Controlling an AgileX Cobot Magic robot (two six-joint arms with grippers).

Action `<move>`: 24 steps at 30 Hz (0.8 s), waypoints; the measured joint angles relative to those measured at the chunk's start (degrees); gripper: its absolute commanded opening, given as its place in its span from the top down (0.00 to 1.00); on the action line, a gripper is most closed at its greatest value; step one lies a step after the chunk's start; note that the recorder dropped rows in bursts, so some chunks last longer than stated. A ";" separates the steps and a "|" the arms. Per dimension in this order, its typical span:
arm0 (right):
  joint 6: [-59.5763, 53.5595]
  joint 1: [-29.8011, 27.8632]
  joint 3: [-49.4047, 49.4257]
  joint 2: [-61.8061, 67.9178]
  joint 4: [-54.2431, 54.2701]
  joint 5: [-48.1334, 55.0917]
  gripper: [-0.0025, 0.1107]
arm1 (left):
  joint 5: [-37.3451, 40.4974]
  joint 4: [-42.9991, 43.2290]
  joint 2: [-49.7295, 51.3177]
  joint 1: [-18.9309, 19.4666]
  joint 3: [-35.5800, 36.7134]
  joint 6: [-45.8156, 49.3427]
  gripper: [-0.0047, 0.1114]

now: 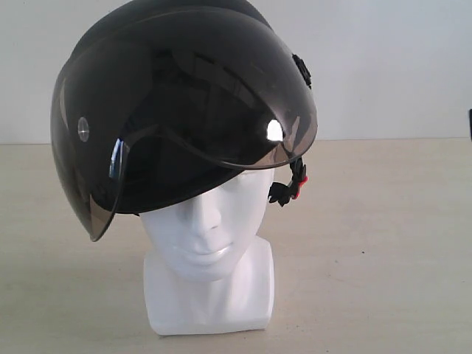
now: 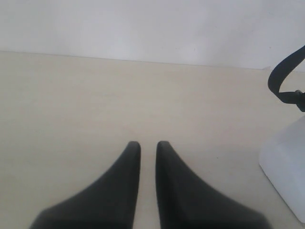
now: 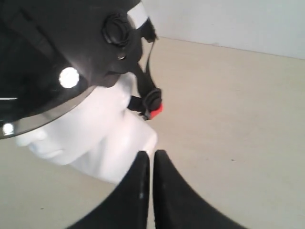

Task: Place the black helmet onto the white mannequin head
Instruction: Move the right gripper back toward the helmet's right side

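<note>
The black helmet sits on the white mannequin head, tilted, with its smoky visor raised over the brow and the face showing below. The red buckle hangs by the cheek. In the right wrist view the helmet and the head are close ahead, and my right gripper is shut and empty near the neck. My left gripper is open only a thin slit and holds nothing. The head's base and the chin strap lie off to its side. Neither gripper shows in the exterior view.
The head stands on a pale beige tabletop with a white wall behind it. A dark sliver shows at the far right edge of the exterior view.
</note>
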 measured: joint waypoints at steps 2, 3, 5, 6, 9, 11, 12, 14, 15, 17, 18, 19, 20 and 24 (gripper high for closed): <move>-0.94 0.00 -3.10 2.31 -1.93 3.06 0.98 | 0.00 0.00 0.00 0.00 0.00 0.00 0.85; -1.60 0.00 -4.64 3.69 -2.71 4.37 0.98 | 0.00 0.00 0.00 0.00 0.00 0.00 0.85; -2.32 0.00 -7.14 6.22 -3.82 5.15 0.98 | 0.00 0.00 0.00 0.00 0.00 0.00 0.85; -2.44 0.00 -7.94 7.22 -4.35 4.73 0.98 | 0.00 0.00 0.00 0.00 0.00 0.00 0.85; -2.65 0.00 -10.83 9.09 -6.58 3.67 0.98 | 0.00 0.00 0.00 0.00 0.00 0.00 0.85; -2.15 0.00 -12.89 9.90 -8.94 3.67 0.98 | 0.00 0.00 0.00 0.00 0.00 0.00 0.85; -1.99 0.00 -13.70 10.25 -9.59 3.79 0.98 | 0.00 0.00 0.00 0.00 0.00 0.00 0.85; -1.87 0.00 -15.86 11.03 -10.15 4.87 0.98 | 0.00 0.00 0.00 0.00 0.00 0.00 0.85; -2.16 0.00 -16.80 11.46 -9.47 5.77 0.98 | 0.00 0.00 0.00 0.00 0.00 0.00 0.85; -5.20 0.00 -18.72 11.84 -5.70 8.33 0.98 | 0.00 0.00 0.00 0.00 0.00 0.00 0.85; -6.92 0.00 -19.35 11.84 -3.06 9.51 0.98 | 0.00 0.00 0.00 0.00 0.00 0.00 0.85; -8.78 0.00 -19.76 11.84 -0.84 10.98 0.98 | 0.00 0.00 0.00 0.00 0.00 0.00 0.85; -9.95 0.00 -20.06 11.84 0.53 12.36 0.98 | 0.00 0.00 0.00 0.00 0.00 0.00 0.85; -11.61 0.00 -21.98 13.47 0.75 17.71 0.98 | 0.00 0.00 0.00 0.00 0.00 0.00 0.85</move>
